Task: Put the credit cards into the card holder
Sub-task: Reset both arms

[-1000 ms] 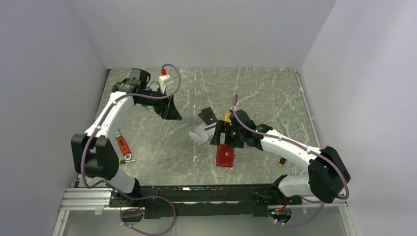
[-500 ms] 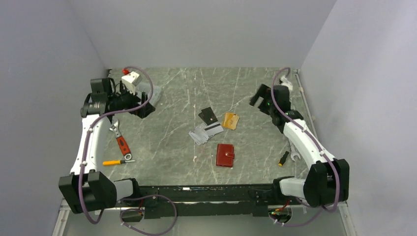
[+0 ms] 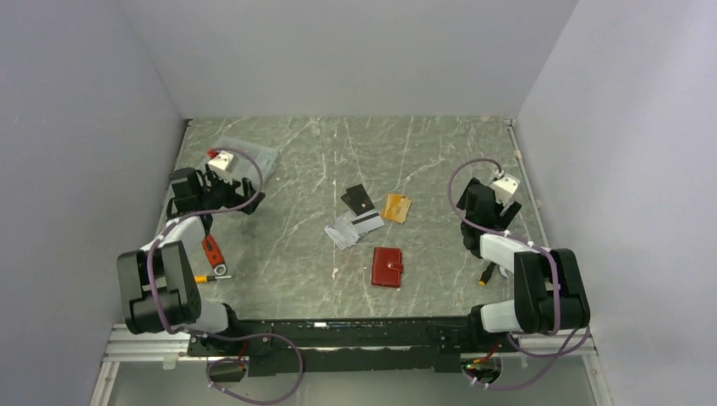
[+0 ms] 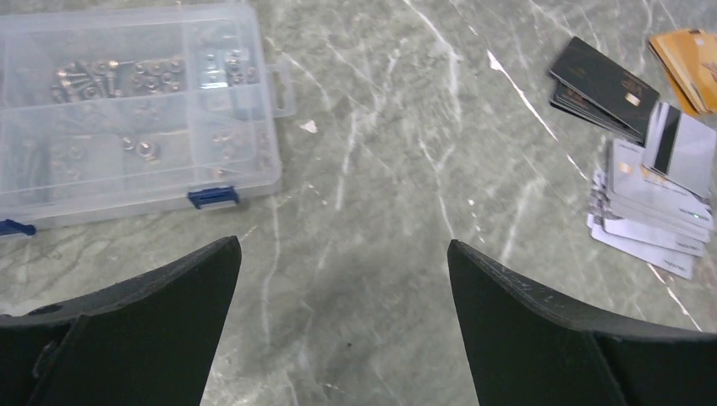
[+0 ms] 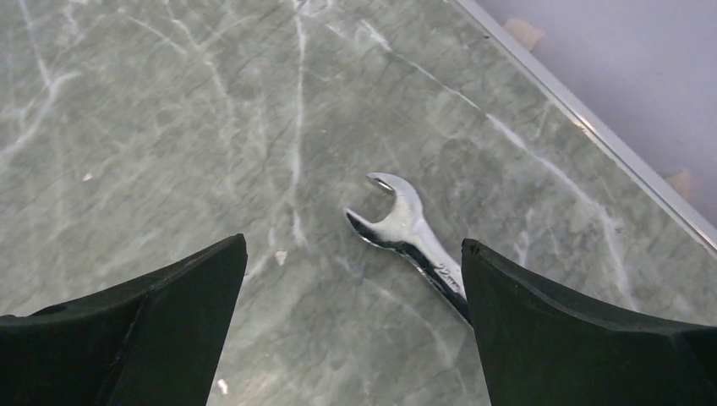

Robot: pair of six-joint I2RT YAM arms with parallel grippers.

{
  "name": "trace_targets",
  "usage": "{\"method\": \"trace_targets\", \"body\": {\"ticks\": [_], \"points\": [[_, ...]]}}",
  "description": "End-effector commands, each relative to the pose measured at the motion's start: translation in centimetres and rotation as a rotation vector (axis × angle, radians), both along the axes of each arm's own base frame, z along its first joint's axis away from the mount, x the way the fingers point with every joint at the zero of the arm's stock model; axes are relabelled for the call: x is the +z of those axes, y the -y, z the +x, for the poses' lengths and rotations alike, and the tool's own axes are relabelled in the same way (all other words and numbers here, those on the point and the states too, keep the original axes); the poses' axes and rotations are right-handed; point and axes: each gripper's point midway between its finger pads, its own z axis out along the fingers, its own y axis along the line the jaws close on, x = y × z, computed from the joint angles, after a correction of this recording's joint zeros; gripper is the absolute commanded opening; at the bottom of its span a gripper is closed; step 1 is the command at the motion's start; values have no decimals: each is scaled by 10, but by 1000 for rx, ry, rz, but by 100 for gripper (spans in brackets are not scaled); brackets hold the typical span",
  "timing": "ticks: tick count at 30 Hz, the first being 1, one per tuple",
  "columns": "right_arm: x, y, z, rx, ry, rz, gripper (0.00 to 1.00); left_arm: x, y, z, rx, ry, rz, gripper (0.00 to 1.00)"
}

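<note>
The left gripper [image 4: 342,254] hangs empty, jaws spread wide, near a clear plastic compartment box [image 4: 127,110] (small screws inside). Mid-table lie the grey-white and black plastic credit cards [image 3: 353,224], and just beside them the dark-red leather card holder [image 3: 387,266], folded shut. The right gripper [image 5: 353,245], equally wide and empty, hovers over a silver open-end wrench [image 5: 414,233].

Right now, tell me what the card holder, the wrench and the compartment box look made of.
Card holder: probably leather or imitation, dark red, dull finish; too small to be sure.
Wrench: polished steel, by its bright mirror-like glints.
Compartment box: clear plastic, hardware showing through the lid, blue latches.
</note>
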Motion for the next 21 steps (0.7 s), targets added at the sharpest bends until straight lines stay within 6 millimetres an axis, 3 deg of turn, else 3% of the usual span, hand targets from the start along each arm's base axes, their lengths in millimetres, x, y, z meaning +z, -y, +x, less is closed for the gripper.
{"method": "trace_targets", "body": {"ticks": [1, 6, 10, 13, 18, 20, 21], "points": [[21, 22, 5, -83, 153, -80, 100, 28, -5, 20, -25, 117, -70, 99], [21, 28, 5, -97, 200, -92, 100, 29, -12, 14, -5, 145, -89, 100], [20, 25, 8, -67, 204, -102, 100, 9, -19, 4, 58, 182, -74, 99], [23, 23, 6, -49, 227, -103, 100, 5, -22, -1, 103, 230, -96, 99], [34, -4, 1, 165, 325, -142, 100, 4, -18, -4, 106, 252, -56, 100], [28, -19, 0, 269, 337, -160, 100, 3, -14, -11, 121, 288, -10, 99], [34, -18, -2, 263, 383, -201, 100, 5, -12, -13, 138, 318, 16, 99]]}}
